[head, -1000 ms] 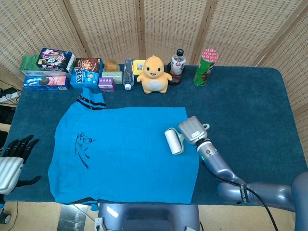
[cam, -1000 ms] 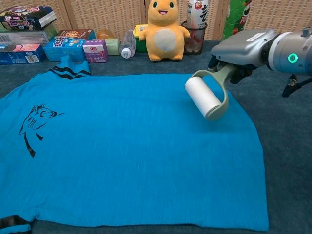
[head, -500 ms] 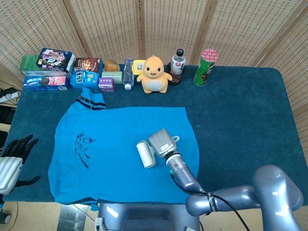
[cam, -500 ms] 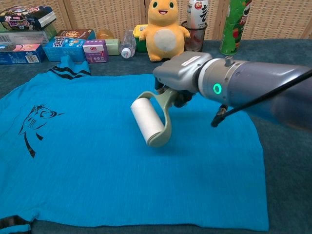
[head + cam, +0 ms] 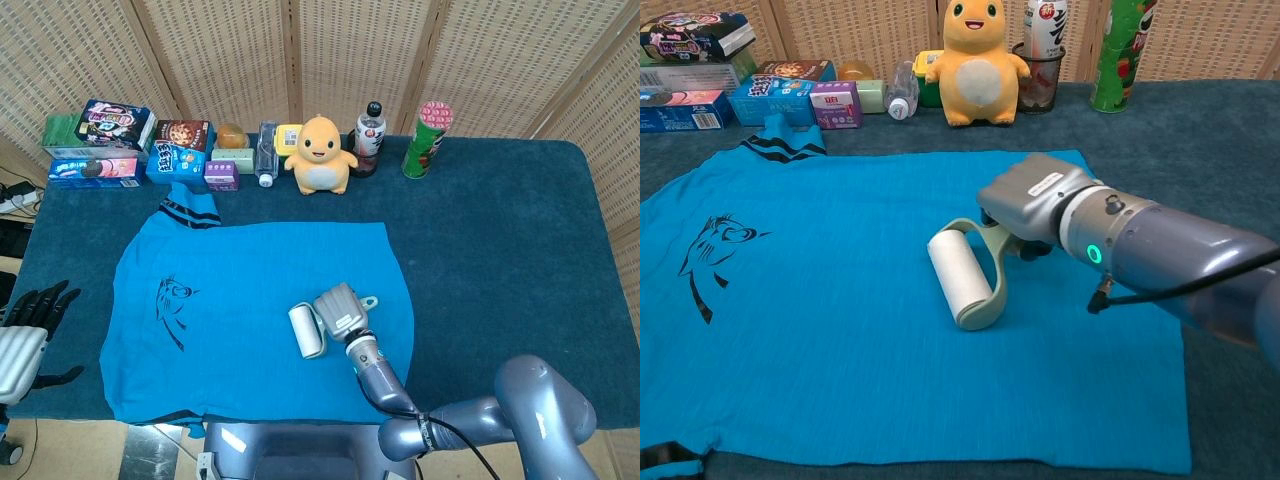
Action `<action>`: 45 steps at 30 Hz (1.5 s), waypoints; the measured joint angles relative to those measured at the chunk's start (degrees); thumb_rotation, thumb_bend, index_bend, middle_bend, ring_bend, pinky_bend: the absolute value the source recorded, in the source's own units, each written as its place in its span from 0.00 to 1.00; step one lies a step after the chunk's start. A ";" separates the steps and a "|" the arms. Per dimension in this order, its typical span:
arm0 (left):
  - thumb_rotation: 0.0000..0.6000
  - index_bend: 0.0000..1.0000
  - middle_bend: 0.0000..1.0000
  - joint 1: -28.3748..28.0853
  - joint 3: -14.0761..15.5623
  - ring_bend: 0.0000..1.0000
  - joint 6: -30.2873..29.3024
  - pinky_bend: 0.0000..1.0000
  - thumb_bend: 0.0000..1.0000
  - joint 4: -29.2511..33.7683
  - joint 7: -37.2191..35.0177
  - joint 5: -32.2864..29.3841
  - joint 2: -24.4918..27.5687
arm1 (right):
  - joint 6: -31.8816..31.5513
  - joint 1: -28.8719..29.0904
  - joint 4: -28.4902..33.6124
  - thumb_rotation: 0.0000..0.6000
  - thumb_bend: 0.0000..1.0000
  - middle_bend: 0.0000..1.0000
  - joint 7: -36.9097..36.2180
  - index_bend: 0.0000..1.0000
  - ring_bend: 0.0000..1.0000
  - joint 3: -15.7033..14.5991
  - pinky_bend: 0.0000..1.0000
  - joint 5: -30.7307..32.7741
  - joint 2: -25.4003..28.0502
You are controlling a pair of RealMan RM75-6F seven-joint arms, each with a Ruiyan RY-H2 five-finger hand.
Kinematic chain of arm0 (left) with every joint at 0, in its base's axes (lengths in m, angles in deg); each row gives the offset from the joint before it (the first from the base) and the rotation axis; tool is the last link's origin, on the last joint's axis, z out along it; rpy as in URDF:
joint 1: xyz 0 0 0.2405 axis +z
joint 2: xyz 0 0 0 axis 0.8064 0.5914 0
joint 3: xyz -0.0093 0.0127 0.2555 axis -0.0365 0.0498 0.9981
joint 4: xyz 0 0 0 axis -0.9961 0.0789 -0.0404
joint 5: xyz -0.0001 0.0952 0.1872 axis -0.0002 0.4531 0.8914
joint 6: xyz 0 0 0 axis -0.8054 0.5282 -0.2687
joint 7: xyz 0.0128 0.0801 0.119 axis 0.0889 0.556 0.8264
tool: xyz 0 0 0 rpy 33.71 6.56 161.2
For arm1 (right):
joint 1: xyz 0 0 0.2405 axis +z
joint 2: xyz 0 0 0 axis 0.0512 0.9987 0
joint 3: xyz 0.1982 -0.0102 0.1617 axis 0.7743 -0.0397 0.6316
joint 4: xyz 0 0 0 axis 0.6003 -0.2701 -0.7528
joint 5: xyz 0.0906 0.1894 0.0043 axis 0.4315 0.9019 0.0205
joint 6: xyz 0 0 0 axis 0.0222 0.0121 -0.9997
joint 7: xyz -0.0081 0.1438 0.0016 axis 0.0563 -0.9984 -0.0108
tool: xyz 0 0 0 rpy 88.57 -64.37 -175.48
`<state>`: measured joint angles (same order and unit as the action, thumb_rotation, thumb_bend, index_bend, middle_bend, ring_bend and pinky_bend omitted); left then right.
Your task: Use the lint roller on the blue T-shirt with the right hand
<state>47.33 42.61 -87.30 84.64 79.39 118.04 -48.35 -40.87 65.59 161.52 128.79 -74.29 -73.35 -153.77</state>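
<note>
Change: over the last second the right hand (image 5: pixel 1035 205) has carried the lint roller (image 5: pixel 962 277) from the T-shirt's far right edge in toward its middle, then drawn it slightly back and toward the near hem in the last half second.
Meaning: judged from this, a rolling stroke across the fabric is under way; the cat print side of the shirt looks not yet covered.
Right hand: its fingers grip the pale green handle of the roller, though the chest view hides most of them under the grey hand shell.
Left hand: the left hand (image 5: pixel 28 325) hangs off the worktop's near left corner, well apart from the roller, dark fingers spread and holding nothing; it has not moved.
Roller: white sticky drum in a looped green frame, lying on the cloth, its axis running roughly from the far side to the near side.
Blue T-shirt: the blue T-shirt (image 5: pixel 820 300) lies flat on the dark blue worktop (image 5: pixel 510 220), with a black cat print left of the roller and a striped sleeve end at the far left; the cloth looks smooth around the roller.
</note>
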 measured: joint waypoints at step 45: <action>1.00 0.00 0.00 -0.47 0.24 0.00 1.17 0.02 0.14 0.98 2.26 -1.05 -0.55 | 15.96 -14.37 -21.28 1.00 1.00 0.69 -31.03 0.51 0.76 1.56 0.99 -13.01 18.90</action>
<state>46.86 42.85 -86.14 85.62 81.66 116.99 -48.90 -24.90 51.22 140.25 97.76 -72.73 -86.36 -134.87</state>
